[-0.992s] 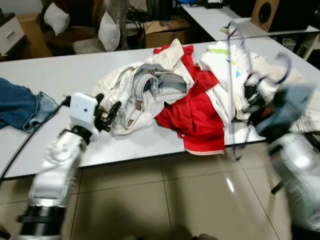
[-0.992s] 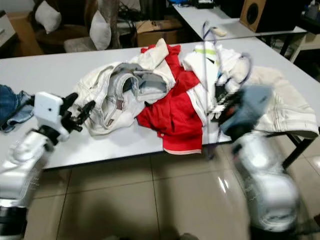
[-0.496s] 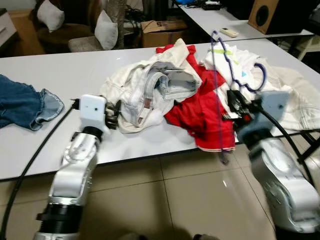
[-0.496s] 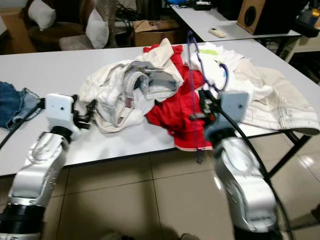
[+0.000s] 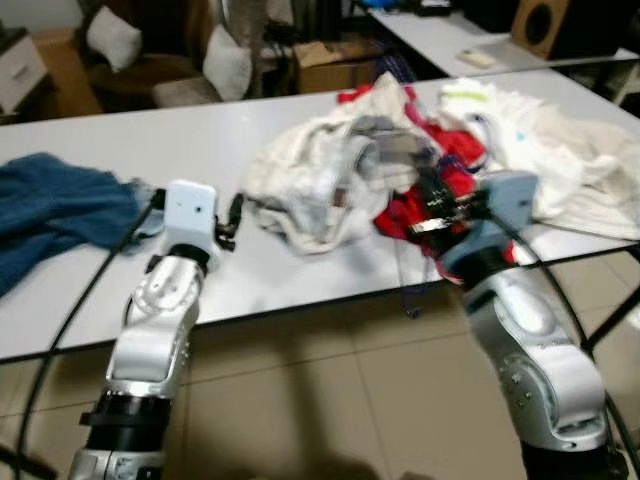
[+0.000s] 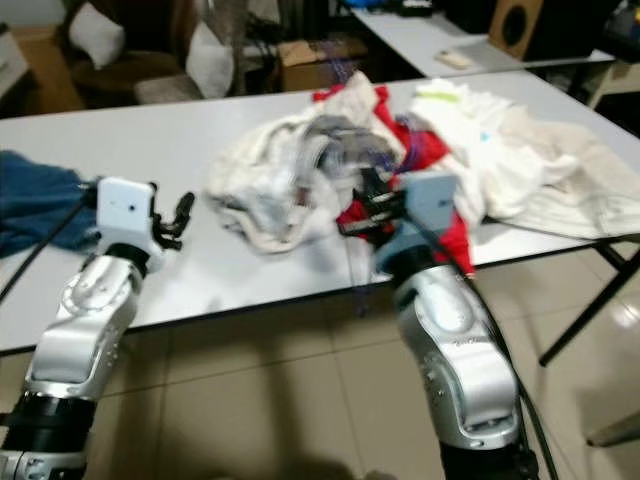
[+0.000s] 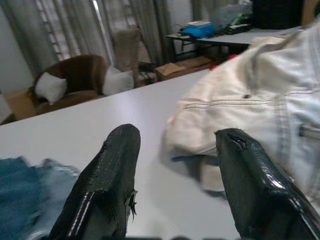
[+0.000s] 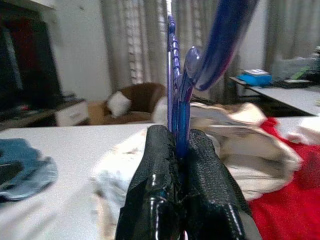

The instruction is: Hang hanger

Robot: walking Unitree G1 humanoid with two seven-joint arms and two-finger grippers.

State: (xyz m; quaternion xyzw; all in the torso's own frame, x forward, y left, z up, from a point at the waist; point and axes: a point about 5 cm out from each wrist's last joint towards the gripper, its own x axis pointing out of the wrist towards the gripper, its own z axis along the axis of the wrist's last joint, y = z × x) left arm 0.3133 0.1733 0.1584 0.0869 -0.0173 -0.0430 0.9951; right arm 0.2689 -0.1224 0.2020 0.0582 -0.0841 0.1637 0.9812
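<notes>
I find no legible text, label, brand, number or sign in any of my views. The white garment [image 5: 530, 140] at the far right of the pile carries a small blue mark and a green stripe, but blur leaves both unreadable and I cannot tell whether either is lettering. The cardboard box [image 5: 335, 62] behind the table [image 5: 120, 140] shows no print I can make out. The white housing on my left wrist [image 5: 190, 212] and the grey one on my right wrist [image 5: 510, 200] are blank as seen.
</notes>
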